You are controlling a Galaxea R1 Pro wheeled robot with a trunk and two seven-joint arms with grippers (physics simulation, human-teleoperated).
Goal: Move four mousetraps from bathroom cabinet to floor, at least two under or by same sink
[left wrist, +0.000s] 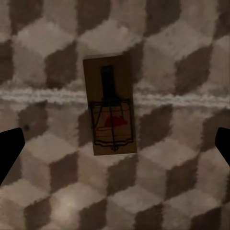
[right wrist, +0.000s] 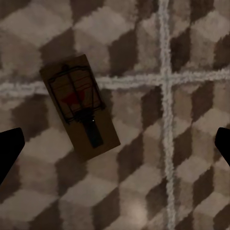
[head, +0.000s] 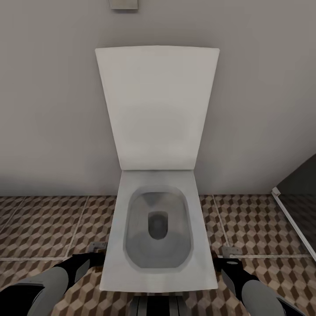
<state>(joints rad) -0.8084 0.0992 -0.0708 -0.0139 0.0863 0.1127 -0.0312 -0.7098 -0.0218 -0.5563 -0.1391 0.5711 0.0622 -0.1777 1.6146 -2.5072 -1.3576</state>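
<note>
Mousetrap (left wrist: pixel 110 105) flat on the bathroom floor (left wrist: pixel 182 182), across a grout line, between the left gripper's (left wrist: pixel 115 148) spread fingers (left wrist: pixel 8 151), untouched. Second mousetrap (right wrist: pixel 79 106), angled on tile, between the right gripper's (right wrist: pixel 115 148) spread fingers (right wrist: pixel 8 148), likewise free.

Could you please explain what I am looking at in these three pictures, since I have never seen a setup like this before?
These are simulator renders from a wheeled robot with two arms. The large picture comes from a camera on its head, looking down at a white toilet with its lid up, standing on the patterned bathroom floor. The dark shapes at the lower corners are its arms.

The other two pictures come from cameras near each gripper, looking along the fingers, whose dark tips sit at the picture edges. The left gripper is open above a mousetrap lying flat across a grout line. The right gripper is open above another mousetrap on the tiles. Neither gripper holds anything.
</note>
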